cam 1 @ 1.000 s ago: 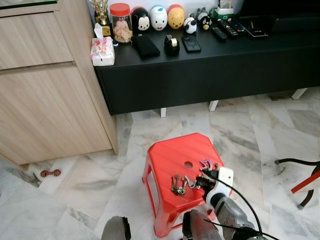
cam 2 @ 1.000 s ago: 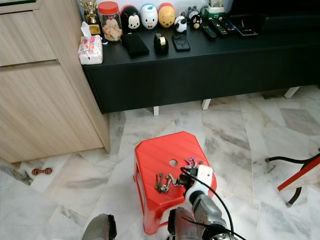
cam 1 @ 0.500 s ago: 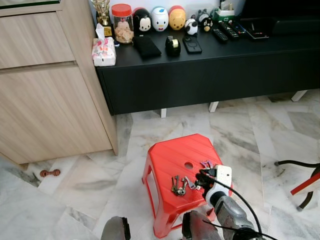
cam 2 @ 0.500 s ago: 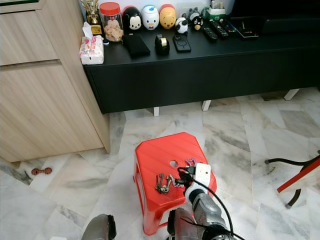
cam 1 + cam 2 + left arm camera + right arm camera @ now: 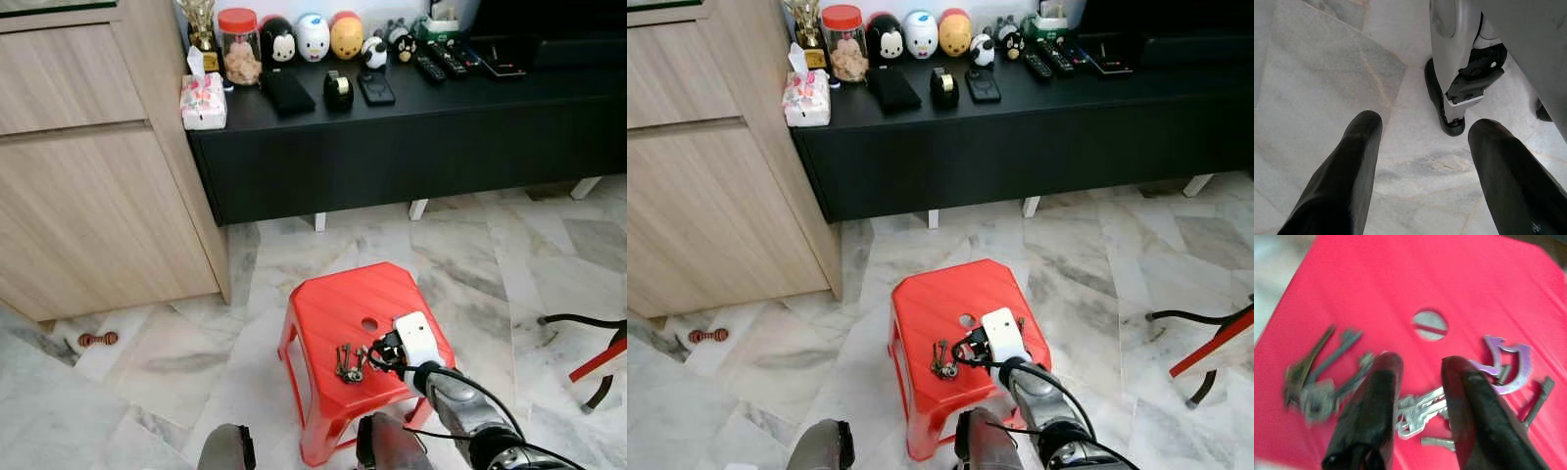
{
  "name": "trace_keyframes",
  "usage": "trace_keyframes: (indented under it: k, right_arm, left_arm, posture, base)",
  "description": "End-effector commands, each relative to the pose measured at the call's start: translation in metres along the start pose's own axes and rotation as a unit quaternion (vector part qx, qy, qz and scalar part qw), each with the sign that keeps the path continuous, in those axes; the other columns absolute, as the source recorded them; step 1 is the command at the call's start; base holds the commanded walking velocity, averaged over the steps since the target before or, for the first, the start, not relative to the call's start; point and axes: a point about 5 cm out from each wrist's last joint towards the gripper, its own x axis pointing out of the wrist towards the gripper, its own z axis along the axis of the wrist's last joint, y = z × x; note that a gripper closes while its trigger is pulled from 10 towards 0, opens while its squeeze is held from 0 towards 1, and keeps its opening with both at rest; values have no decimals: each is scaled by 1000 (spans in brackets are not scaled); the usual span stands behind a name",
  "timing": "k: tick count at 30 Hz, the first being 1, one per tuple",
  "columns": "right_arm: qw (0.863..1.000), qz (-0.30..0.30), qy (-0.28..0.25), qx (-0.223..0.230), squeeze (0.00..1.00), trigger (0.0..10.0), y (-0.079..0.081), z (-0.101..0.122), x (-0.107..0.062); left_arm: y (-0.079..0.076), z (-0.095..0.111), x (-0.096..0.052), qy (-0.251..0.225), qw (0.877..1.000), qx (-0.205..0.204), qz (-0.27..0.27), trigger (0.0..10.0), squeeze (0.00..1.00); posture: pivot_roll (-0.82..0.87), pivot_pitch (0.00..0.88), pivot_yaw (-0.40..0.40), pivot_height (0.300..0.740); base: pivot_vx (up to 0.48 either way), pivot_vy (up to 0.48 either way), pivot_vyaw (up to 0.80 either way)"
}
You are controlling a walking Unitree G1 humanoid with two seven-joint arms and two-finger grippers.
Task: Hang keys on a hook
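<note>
- We judge the task barely begun: the bunch of keys (image 5: 1352,382) lies on the red stool (image 5: 333,304), not yet lifted, and we see no hook.
- Our right hand (image 5: 1418,362) is spread, one finger each side of the silver keys, a purple carabiner (image 5: 1506,364) just beside it.
- Since a second ago, this hand has mostly turned in place over the keys.
- Our left hand (image 5: 1420,127) hangs spread above the floor.

At the frame's lower centre the red stool (image 5: 348,304) has bare seat above the keys (image 5: 347,361); the right gripper (image 5: 377,354) crowds its lower right. Open marble floor (image 5: 470,264) separates it from the black cabinet (image 5: 411,147) above.
</note>
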Motion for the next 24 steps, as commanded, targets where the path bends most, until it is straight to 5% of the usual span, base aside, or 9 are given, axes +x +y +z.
trace_keyframes:
  k: [1, 4, 8, 14, 15, 24]
  right_arm:
    - [999, 7, 15, -36, 1000, 10000, 1, -7, -2]
    - [997, 5, 26, -72, 1000, 10000, -3, -9, -4]
    - [981, 45, 43, -184, 1000, 10000, -6, -10, -7]
    - [968, 63, 39, -239, 976, 10000, -8, -7, -7]
    - [965, 66, 42, -251, 0, 10000, -8, -7, -7]
    - [945, 73, 61, -312, 0, 10000, -6, -7, -6]
  left_arm:
    - [-2, -9, -2, 17, 1000, 12, -5, 10000, 0]
    - [-2, -8, -2, 17, 1000, 12, -4, 10000, 0]
    - [-1, -9, -2, 18, 1000, 12, -4, 10000, 0]
    - [-1, -9, -2, 19, 1000, 14, -4, 10000, 0]
    - [-1, -9, -2, 19, 1000, 14, -3, 10000, 0]
    - [0, -11, -3, 20, 1000, 13, -1, 10000, 0]
  posture:
    - [16, 124, -68, 625]
    - [16, 123, -68, 625]
    - [18, 121, -68, 625]
    - [17, 120, -67, 625]
    - [23, 121, -65, 625]
    - [32, 127, -64, 625]
  base:
    - [0, 0, 0]
    - [0, 0, 0]
    - [0, 0, 0]
    - [0, 0, 0]
    - [0, 0, 0]
    - [0, 0, 0]
